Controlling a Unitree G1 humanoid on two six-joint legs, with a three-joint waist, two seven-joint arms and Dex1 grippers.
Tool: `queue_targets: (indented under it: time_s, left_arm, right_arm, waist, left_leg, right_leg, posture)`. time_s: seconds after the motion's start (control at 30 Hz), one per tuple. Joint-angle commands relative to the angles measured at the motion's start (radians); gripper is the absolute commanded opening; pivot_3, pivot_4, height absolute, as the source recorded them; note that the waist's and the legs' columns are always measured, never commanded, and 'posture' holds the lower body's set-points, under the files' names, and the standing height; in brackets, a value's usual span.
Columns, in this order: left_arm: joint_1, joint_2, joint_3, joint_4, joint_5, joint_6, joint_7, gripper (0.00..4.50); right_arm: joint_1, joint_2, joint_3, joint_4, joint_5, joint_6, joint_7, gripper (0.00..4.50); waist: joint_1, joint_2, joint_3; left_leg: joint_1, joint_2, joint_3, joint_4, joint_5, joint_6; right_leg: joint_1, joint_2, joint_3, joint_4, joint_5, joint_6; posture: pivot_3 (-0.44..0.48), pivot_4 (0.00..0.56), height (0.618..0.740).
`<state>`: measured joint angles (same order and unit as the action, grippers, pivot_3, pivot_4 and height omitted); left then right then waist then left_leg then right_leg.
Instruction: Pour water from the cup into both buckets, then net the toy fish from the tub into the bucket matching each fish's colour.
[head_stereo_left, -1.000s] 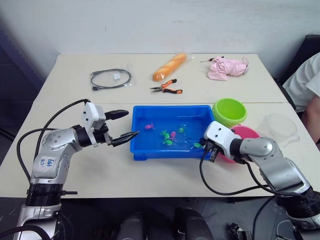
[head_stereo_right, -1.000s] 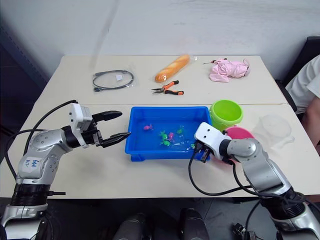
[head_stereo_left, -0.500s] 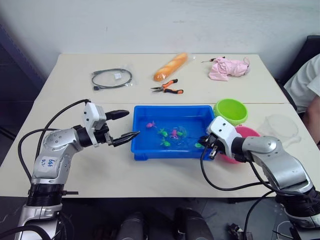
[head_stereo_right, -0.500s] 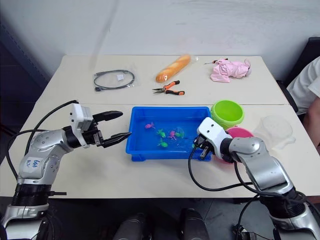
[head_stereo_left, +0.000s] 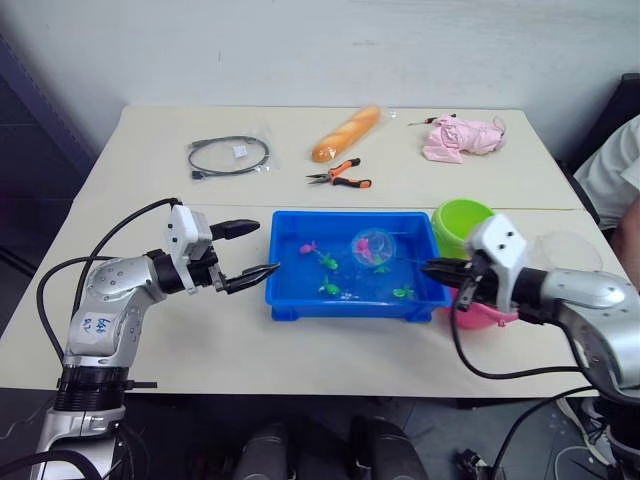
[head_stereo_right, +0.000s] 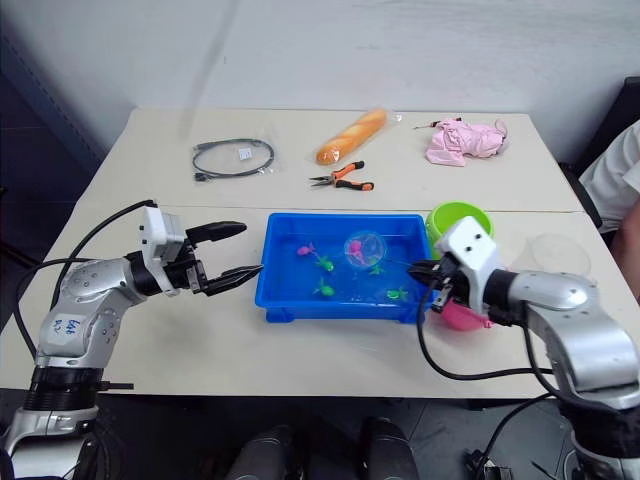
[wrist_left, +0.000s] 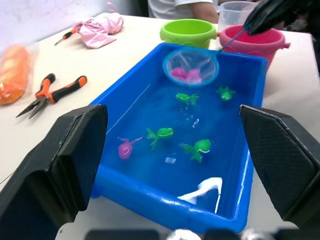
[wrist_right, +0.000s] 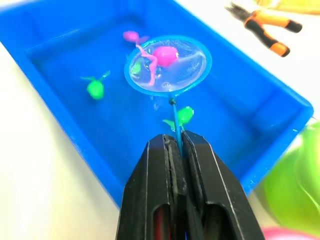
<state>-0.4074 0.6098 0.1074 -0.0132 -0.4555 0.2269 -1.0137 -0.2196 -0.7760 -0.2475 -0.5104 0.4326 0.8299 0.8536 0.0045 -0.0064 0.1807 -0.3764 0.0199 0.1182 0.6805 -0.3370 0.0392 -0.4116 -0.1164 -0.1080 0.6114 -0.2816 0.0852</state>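
Observation:
The blue tub (head_stereo_left: 340, 215) holds water, several green toy fish (head_stereo_left: 333, 289) and one loose pink fish (head_stereo_left: 308, 247). My right gripper (head_stereo_left: 435, 268) is shut on the thin handle of a small round net (wrist_right: 167, 64). The net hangs over the tub's far right part with a pink fish (wrist_right: 164, 54) inside it. The lime green bucket (head_stereo_left: 460, 218) and the pink bucket (head_stereo_left: 482, 312) stand just right of the tub, behind and under my right wrist. The clear cup (head_stereo_left: 565, 250) stands further right. My left gripper (head_stereo_left: 265, 247) is open, beside the tub's left wall.
At the back of the table lie a bagged cable (head_stereo_left: 228, 155), a bread loaf (head_stereo_left: 345, 133), orange-handled pliers (head_stereo_left: 340, 178) and a pink cloth (head_stereo_left: 460, 138). A person's sleeve (head_stereo_left: 610, 170) is at the right edge.
My right gripper has risen from the tub's front right corner. The net has come up over the tub with a pink fish in it. The left arm has stayed still.

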Motion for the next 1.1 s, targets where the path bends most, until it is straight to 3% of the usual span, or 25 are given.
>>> queue_targets:
  time_s: [0.03,0.27,0.5,0.6,0.87,1.1]
  left_arm:
    - [-0.059,-0.002,0.004,0.005,-0.033,0.000,-0.033,4.48]
    - [-0.215,-0.073,-0.083,0.047,-0.047,0.031,-0.107,4.48]
    - [-0.276,-0.161,-0.152,0.073,-0.035,0.035,-0.133,4.48]
    - [-0.295,-0.184,-0.168,0.113,-0.021,0.016,-0.151,4.48]
    - [-0.291,-0.200,-0.174,0.130,-0.003,0.006,-0.160,4.48]
    - [-0.253,-0.192,-0.164,0.084,-0.007,0.025,-0.124,4.48]
  right_arm:
    - [0.063,-0.026,-0.136,-0.075,0.070,0.013,0.006,0.00]
    - [0.351,0.028,-0.593,-0.191,0.255,0.056,0.030,0.00]
    - [0.637,0.116,-0.839,-0.223,0.238,-0.078,0.044,0.00]
    - [0.727,0.185,-0.834,-0.204,0.131,-0.226,0.016,0.00]
    - [0.781,0.265,-0.640,-0.068,-0.201,-0.659,-0.088,0.00]
    - [0.768,0.259,-0.540,0.074,-0.570,-1.045,-0.325,0.00]
  waist:
    - [0.002,0.000,0.000]
    - [0.026,0.000,0.000]
    - [0.017,0.000,0.000]
    - [0.017,0.000,0.000]
    - [0.017,0.000,0.000]
    - [0.017,0.000,0.000]
  left_leg:
    - [0.000,0.000,0.000,0.000,0.000,0.000]
    - [0.000,-0.001,0.000,0.000,0.000,0.001]
    - [0.000,-0.001,0.002,0.000,0.000,0.003]
    - [0.002,-0.001,0.002,0.000,0.000,0.003]
    - [0.002,-0.002,0.004,0.000,0.000,0.002]
    - [0.002,-0.002,0.004,0.000,0.000,0.001]
  right_leg:
    - [0.000,0.000,0.000,0.000,0.000,0.000]
    - [0.002,0.001,0.000,0.001,0.001,0.002]
    - [0.003,0.002,0.002,-0.001,0.002,0.004]
    - [0.003,0.003,0.003,-0.004,0.002,0.004]
    - [0.002,0.002,0.004,-0.002,0.002,0.004]
    - [0.002,0.002,0.004,-0.002,0.002,0.004]
  posture:
    - [0.000,0.150,0.740]
    - [0.000,0.150,0.740]
    - [0.000,0.150,0.740]
    - [0.000,0.150,0.740]
    - [0.000,0.150,0.740]
    - [0.000,0.150,0.740]
